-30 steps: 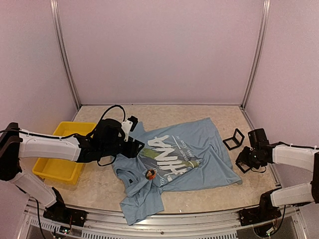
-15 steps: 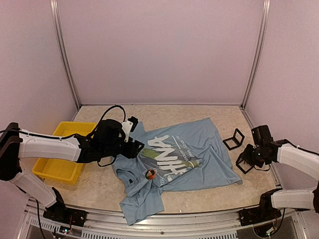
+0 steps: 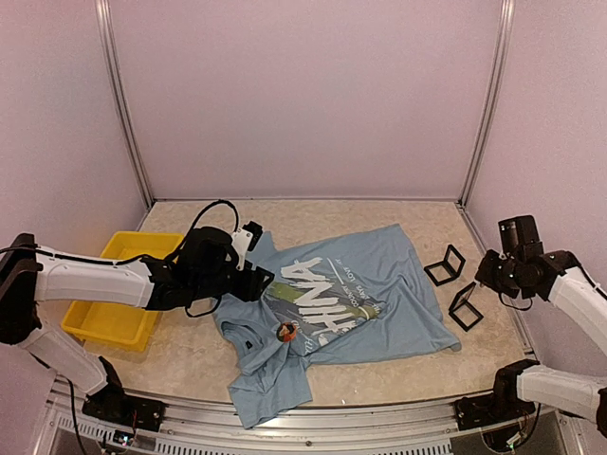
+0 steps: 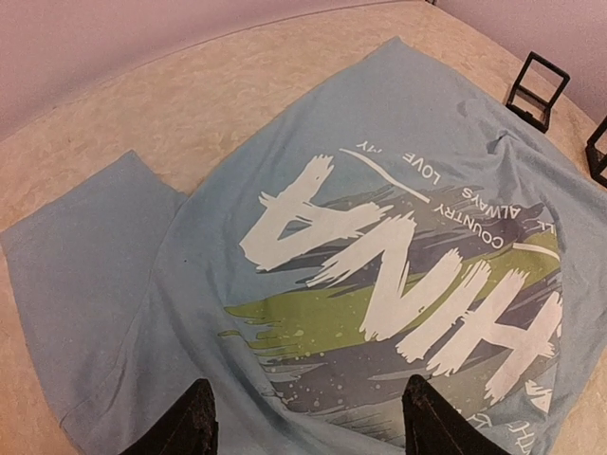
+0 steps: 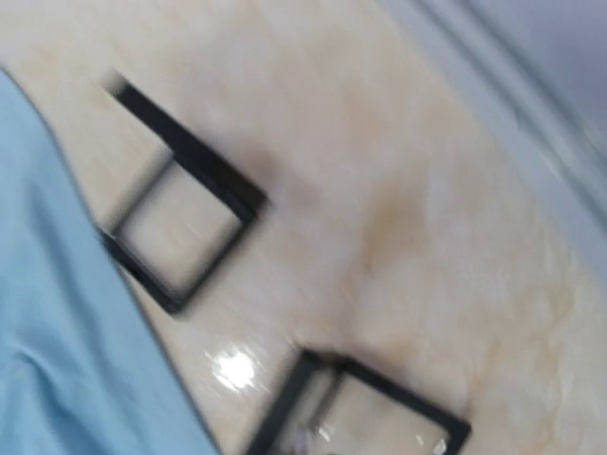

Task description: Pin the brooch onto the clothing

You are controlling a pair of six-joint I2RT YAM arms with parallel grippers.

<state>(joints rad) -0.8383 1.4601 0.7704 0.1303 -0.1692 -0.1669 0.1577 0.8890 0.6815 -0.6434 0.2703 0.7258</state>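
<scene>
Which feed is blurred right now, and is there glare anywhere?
Right wrist view: smeared, both black frames soft-edged, one glare spot on the table between them. Left wrist view: sharp, T-shirt print readable. Top external view: evenly lit, no glare.

Your right wrist view is all smeared, so the upper black frame [image 5: 194,156] and the lower black frame [image 5: 379,389] look fuzzy, and the lower one runs off the bottom edge. In your left wrist view you see only the tips of the left gripper [image 4: 303,427] fingers [image 4: 194,427], and the T-shirt [image 4: 379,284] runs off the bottom and right edges. From the top, the brooch [image 3: 285,331] is too small to make out, and the right gripper [image 3: 488,273] is just a dark lump, so you cannot tell if its fingers are apart or together.
</scene>
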